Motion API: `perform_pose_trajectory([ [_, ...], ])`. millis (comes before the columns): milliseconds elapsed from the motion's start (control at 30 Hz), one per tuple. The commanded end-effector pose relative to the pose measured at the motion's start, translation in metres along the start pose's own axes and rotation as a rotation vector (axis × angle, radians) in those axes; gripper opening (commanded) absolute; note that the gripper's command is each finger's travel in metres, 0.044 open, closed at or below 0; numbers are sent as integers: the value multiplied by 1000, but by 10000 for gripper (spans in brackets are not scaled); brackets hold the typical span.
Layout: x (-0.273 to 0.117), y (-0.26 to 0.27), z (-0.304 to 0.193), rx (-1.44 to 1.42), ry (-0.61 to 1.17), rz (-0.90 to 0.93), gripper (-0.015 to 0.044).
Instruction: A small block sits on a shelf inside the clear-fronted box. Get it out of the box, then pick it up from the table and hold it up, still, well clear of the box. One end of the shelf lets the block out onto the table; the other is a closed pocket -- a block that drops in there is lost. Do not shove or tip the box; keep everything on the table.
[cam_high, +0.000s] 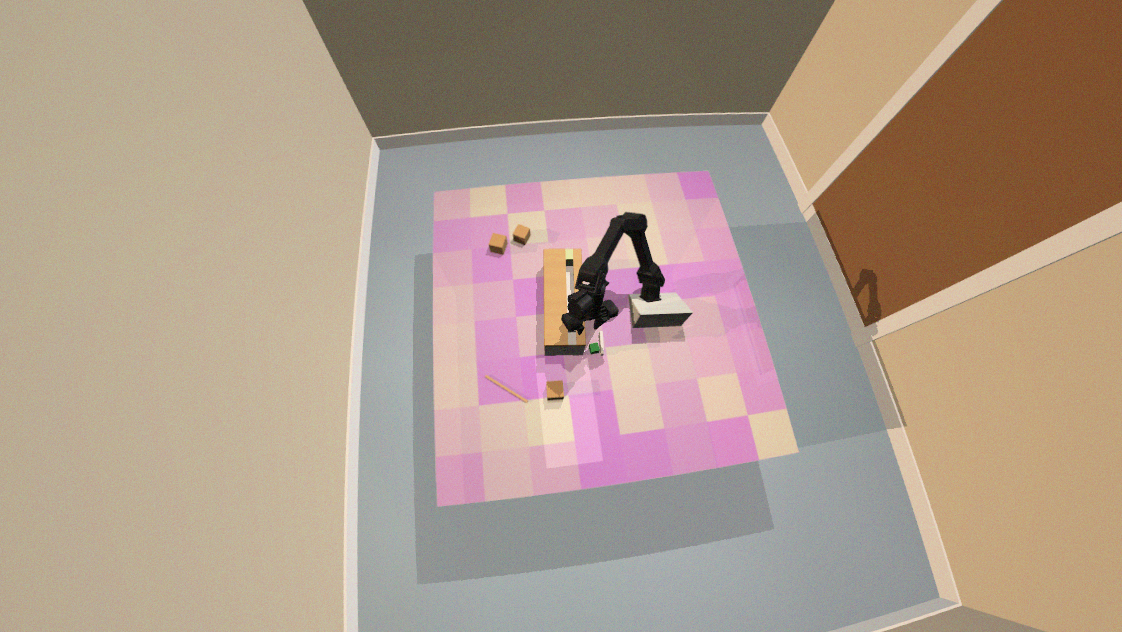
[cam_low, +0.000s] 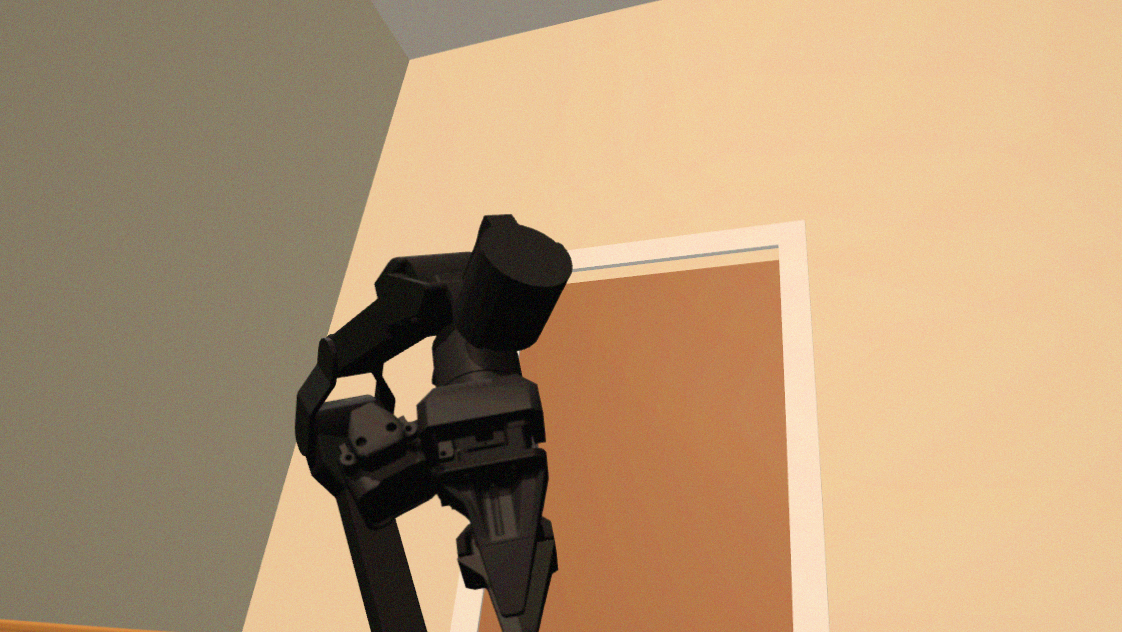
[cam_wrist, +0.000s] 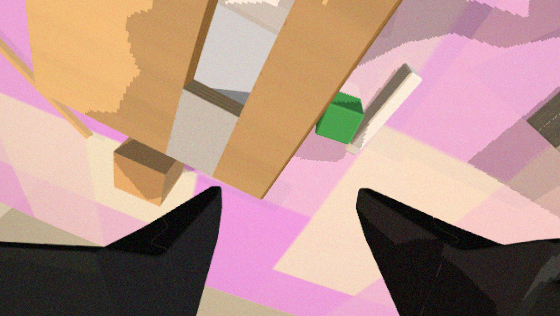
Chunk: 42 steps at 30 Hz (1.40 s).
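Green block (cam_wrist: 341, 118) apparently touching pale bar (cam_wrist: 386, 107), beside box (cam_wrist: 300, 75).

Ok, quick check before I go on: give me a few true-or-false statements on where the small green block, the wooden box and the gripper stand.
1. The small green block lies on the checkered table, outside the long wooden box. True.
2. The black parallel-jaw gripper is shut on the block. False: its fingers stand apart with nothing between them, and the block lies beyond them.
3. A short pale bar lies right beside the block, on the side away from the box. True.
4. The box has tipped onto its side. False: in the top view it lies flat.
5. A tan cube sits near the box's end. True.
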<state>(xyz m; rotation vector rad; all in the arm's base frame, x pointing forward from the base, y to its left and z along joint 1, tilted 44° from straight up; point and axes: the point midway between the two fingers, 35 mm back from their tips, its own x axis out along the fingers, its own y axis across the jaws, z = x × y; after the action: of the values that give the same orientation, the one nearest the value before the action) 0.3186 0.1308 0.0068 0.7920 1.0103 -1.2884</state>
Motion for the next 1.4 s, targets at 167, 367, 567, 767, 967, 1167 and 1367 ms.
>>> perform_pose_trajectory([
  [167,2,-3,-8,-828,-92,-25,285],
  [367,3,-6,-15,-1475,-153,-97,285],
  [567,4,-10,-21,-2051,-192,-206,285],
  [767,4,-12,-26,-2446,-202,-309,285],
  [967,4,-14,-30,-2836,-189,-440,285],
  [1167,4,-16,-34,-3216,-141,-594,285],
  [1367,4,-17,-39,-3583,-49,-792,285],
])
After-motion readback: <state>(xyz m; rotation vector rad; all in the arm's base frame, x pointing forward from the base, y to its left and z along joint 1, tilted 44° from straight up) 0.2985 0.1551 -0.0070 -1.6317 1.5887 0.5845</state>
